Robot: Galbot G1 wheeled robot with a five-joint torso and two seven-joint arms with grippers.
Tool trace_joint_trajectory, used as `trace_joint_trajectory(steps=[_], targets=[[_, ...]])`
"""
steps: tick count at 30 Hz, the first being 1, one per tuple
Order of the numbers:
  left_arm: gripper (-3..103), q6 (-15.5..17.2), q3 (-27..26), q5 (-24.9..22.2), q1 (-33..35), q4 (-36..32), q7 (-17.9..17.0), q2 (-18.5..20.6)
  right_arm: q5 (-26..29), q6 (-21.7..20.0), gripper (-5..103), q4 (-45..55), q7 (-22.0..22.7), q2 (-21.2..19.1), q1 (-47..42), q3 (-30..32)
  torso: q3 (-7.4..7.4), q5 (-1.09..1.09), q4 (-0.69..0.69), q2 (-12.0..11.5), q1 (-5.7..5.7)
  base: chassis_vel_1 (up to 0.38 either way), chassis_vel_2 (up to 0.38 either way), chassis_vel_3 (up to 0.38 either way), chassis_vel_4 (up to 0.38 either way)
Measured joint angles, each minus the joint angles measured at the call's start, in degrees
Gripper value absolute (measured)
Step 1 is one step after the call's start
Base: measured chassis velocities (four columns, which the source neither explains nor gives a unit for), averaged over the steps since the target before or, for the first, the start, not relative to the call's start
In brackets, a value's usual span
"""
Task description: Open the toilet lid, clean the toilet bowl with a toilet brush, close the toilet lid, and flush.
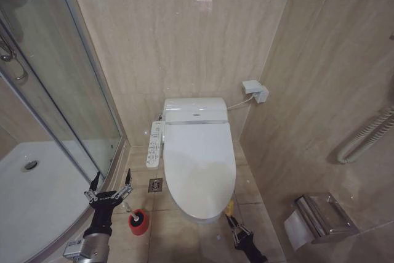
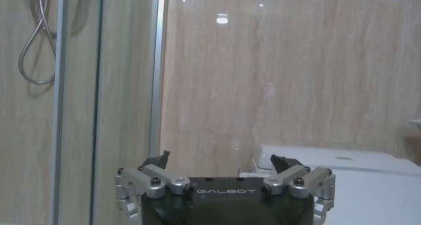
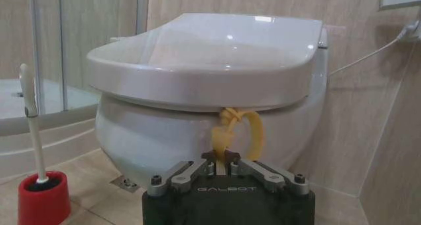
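Nearest the head camera, the right gripper (image 1: 229,217) sits low in front of the toilet, its fingers closed together on the yellow tag (image 1: 229,208) that hangs from the front edge of the toilet lid (image 1: 199,164). From the right wrist view, the right gripper (image 3: 223,158) has its fingertips pinched on the lower end of the knotted yellow tag (image 3: 238,131), which loops down from under the lip of the lid (image 3: 210,57). That lid lies flat and closed over the toilet bowl (image 3: 164,136), whose white outside curves down toward the tiled floor (image 1: 178,232). On the robot's left, the left gripper (image 1: 109,187) hovers above the floor with its fingers spread wide and nothing between them; the left wrist view shows the left gripper (image 2: 222,162) the same way, jaws apart, facing the beige wall and the back of the toilet. Just beside it, the toilet brush (image 1: 126,207) stands in its red holder (image 1: 139,222) on the floor, to the left of the bowl; the pale handle (image 3: 31,121) rises upright from the holder (image 3: 43,198). A white button panel (image 1: 155,143) runs along the bowl's left side. Beyond the brush stands the glass shower enclosure (image 1: 49,90).
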Motion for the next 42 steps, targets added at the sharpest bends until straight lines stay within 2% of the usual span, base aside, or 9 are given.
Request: trace_joint_trajectory(steps=[1,7,19,20,33,42], targets=[[100,0.00,0.00,0.01,0.02,-0.06,0.00,0.01,0.01,0.10,9,0.27,-0.13,-0.08,-0.30,0.19,0.00,0.00,0.00,0.00,0.00,0.000,0.000,0.000,0.000],[100,0.00,-0.03,0.04,0.00,-0.15,0.00,0.02,0.04,0.30,9,2.31,-0.12,-0.61,-1.99,0.88,0.00,0.00,0.00,0.00,0.00,0.000,0.000,0.000,0.000],[100,0.19,-0.97,-0.90,-1.24,-0.20,-0.31,0.16,0.31,2.28,7,13.15,0.88,-2.19,-10.08,4.20,0.00,0.00,0.00,0.00,0.00,0.000,0.000,0.000,0.000],[100,0.32,-1.35,-1.12,-1.40,-0.37,-0.31,0.30,0.30,2.47,1,14.18,1.24,-2.33,-10.60,4.51,0.00,0.00,-0.01,0.00,0.00,0.000,0.000,0.000,0.000],[100,0.70,-3.89,-2.43,-1.52,-1.06,-0.30,0.60,1.12,2.98,0,18.58,0.83,-2.05,-11.04,5.47,0.00,0.00,0.01,0.00,0.00,0.000,0.000,0.000,0.000],[100,1.21,-6.63,-4.55,-3.74,1.72,-0.26,1.06,4.39,2.10,0,28.06,1.07,-1.90,-12.26,8.53,0.00,0.00,-0.01,0.00,0.00,0.000,0.000,0.000,0.000]])
